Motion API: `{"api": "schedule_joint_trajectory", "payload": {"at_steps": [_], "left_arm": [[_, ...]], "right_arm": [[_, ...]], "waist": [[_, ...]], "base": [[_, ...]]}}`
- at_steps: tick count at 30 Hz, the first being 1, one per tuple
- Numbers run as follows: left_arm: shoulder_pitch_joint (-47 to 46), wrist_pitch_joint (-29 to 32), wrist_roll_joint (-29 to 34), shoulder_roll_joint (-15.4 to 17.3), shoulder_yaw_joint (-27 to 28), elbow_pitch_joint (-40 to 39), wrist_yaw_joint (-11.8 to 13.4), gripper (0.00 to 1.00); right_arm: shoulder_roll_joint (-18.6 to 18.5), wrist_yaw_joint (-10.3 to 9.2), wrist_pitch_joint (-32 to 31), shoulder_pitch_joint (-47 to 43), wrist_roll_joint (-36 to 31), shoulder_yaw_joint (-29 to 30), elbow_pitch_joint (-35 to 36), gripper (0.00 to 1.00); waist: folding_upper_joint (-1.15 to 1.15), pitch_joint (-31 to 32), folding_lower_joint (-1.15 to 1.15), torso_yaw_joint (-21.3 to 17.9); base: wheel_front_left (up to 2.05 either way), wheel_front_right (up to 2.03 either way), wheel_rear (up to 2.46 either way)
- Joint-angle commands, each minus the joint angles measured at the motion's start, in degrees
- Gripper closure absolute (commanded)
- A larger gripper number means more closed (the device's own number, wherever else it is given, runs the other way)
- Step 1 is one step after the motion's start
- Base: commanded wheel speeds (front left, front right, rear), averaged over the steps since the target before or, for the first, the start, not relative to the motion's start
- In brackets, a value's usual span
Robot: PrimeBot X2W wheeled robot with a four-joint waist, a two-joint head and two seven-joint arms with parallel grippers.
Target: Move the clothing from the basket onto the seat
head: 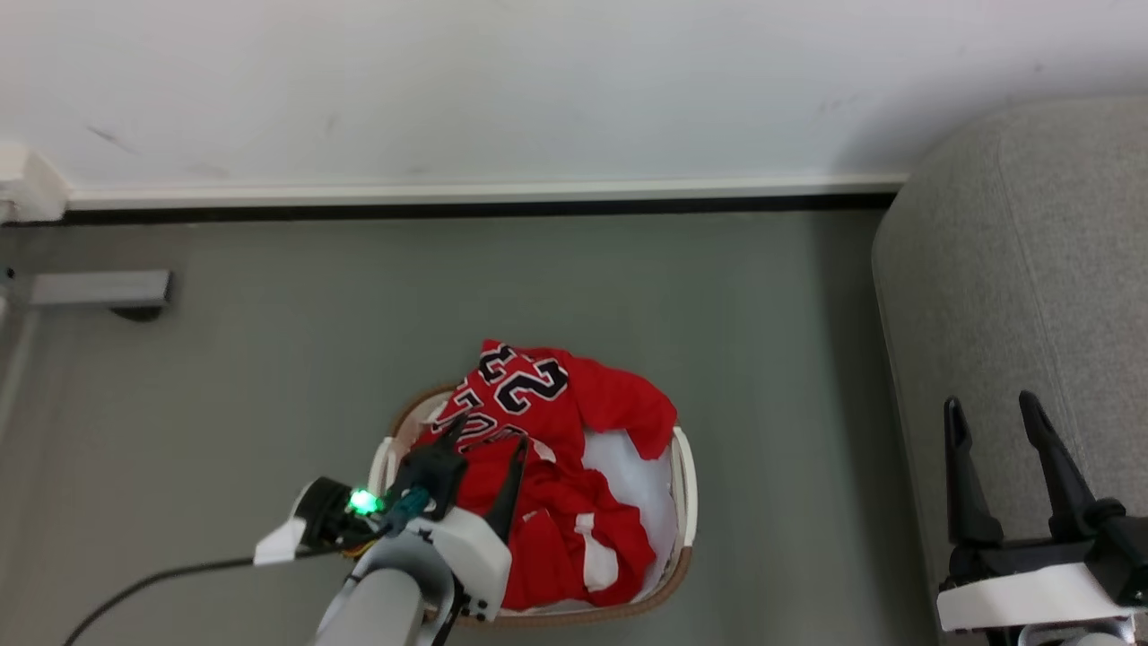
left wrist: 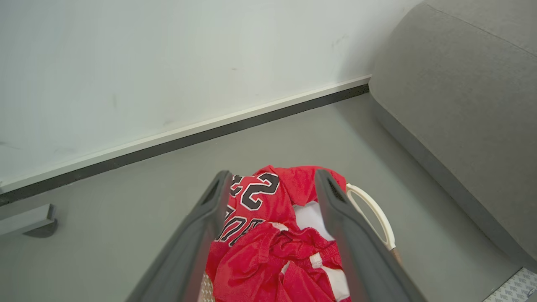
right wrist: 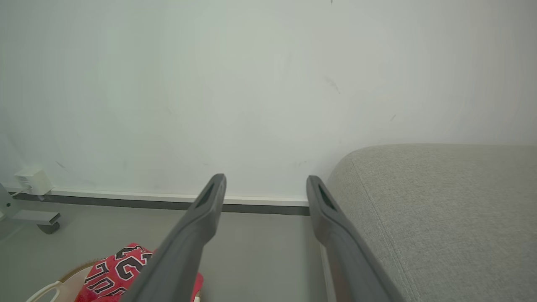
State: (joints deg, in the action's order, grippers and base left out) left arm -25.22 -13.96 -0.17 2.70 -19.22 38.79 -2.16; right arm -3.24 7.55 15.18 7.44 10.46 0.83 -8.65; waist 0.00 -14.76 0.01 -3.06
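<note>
Left gripper (head: pixel 491 431): two dark tapered fingers (left wrist: pixel 197 235) parted, empty, poised over the basket (head: pixel 686 475). Inside the basket, the clothing (head: pixel 556 511): crumpled bright red fabric, apparently two garments, one jersey with black white-edged numerals, one white-striped. One basket, oval, cream plastic, brown rim. Right gripper (head: pixel 988 401) parted too, empty, well right of the basket, by the one light-grey woven seat (head: pixel 1013 269)

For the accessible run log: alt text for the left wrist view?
The open left gripper hovers over red clothing heaped in the cream basket on a grey floor. A grey seat stands at right, a white wall behind.
</note>
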Motion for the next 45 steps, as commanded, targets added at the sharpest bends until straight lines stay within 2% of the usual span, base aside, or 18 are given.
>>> {"api": "schedule_joint_trajectory", "payload": {"at_steps": [1,7,14,19,27,35,45], "left_arm": [[-2.50,0.47,0.97,0.34,-0.63,2.06,0.00,0.00],[-11.87,4.73,2.41,0.37,-3.74,12.38,-0.45,0.00],[-19.90,10.50,4.58,1.07,-6.27,22.78,0.59,0.00],[-23.81,10.79,6.04,2.07,-7.70,26.94,0.96,0.00],[-29.65,11.63,7.38,4.36,-9.59,31.06,2.09,0.00],[-33.70,13.57,8.44,7.07,-11.17,33.08,2.01,0.00],[-37.90,15.10,9.21,8.60,-12.88,33.93,1.87,0.00]], "right_arm": [[0.07,-0.12,-0.04,1.56,0.50,0.07,0.53,0.00],[0.30,-0.12,-0.04,5.74,1.57,-0.70,2.09,0.00],[0.34,-0.12,-0.03,9.47,3.78,-2.28,2.88,0.00],[0.33,-0.12,-0.04,10.58,5.40,-2.73,3.72,0.00],[0.34,-0.12,-0.04,12.06,7.03,-2.99,4.49,0.00],[0.34,-0.12,-0.04,13.91,8.34,-3.37,5.28,0.00],[0.34,-0.12,-0.04,15.81,9.29,-4.33,6.26,0.00]], "waist": [[0.00,-5.82,-0.01,-3.13],[0.00,-13.43,-0.01,-5.95],[0.00,-19.12,-0.01,-8.68],[0.00,-21.91,-0.01,-10.08],[0.00,-26.68,-0.01,-11.33],[0.00,-31.05,-0.01,-12.04],[0.00,-35.96,-0.01,-13.08]], "base": [[0.00,0.00,0.00],[0.00,0.00,0.00],[0.00,0.00,0.00],[0.00,0.00,0.00],[0.00,0.00,0.00],[0.00,0.00,0.00],[0.00,0.00,0.00]]}}
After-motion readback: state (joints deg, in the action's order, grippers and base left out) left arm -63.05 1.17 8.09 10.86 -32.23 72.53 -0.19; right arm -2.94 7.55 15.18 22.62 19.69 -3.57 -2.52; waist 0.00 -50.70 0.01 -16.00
